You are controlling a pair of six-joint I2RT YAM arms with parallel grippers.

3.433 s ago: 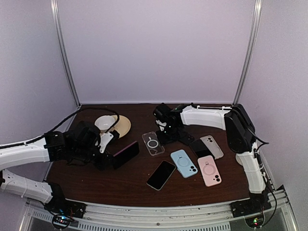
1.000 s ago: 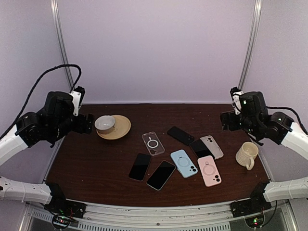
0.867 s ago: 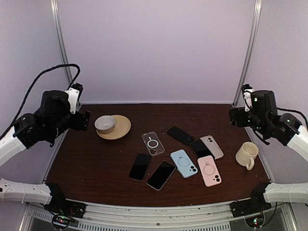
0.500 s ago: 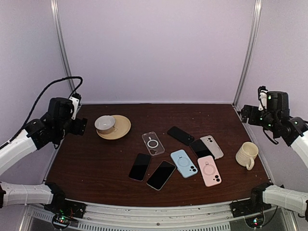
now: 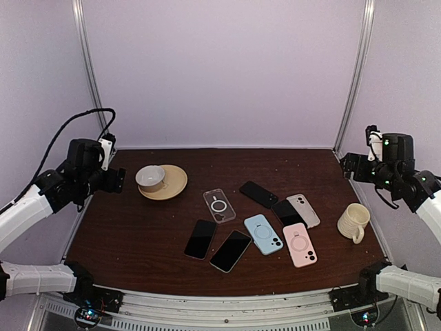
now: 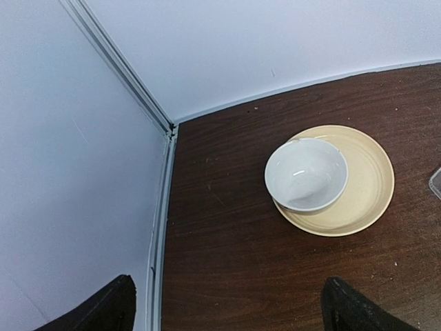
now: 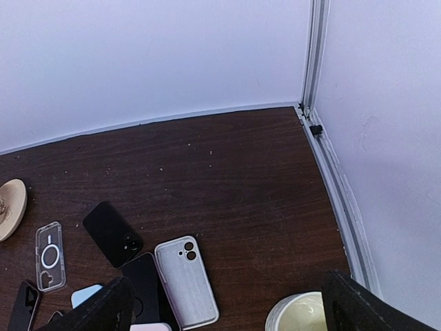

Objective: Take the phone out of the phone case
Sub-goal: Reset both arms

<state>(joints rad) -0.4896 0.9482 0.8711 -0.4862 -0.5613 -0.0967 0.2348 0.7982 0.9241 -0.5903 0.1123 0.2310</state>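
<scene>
We see both arms pulled back to frame's left and right edges. Left tool point(image 5: 115, 180), right tool point(image 5: 348, 165) spread wide, empty. Bare black slab phone point(image 5: 200, 238) now flat on dark wooden table point(image 5: 138, 234), lower centre, near empty clear plastic case point(image 5: 219, 205), apart. We judge extraction done.

Bowl point(image 5: 150, 177) sits on plate point(image 5: 178, 183) at rear left of table point(image 5: 124, 234), empty case point(image 5: 219, 205) lies mid-table w/ phone pair point(image 5: 200, 238) side by side just in front, phone cluster point(image 5: 263, 234) to its right & mug point(image 5: 354, 222) beyond that, near right edge
</scene>
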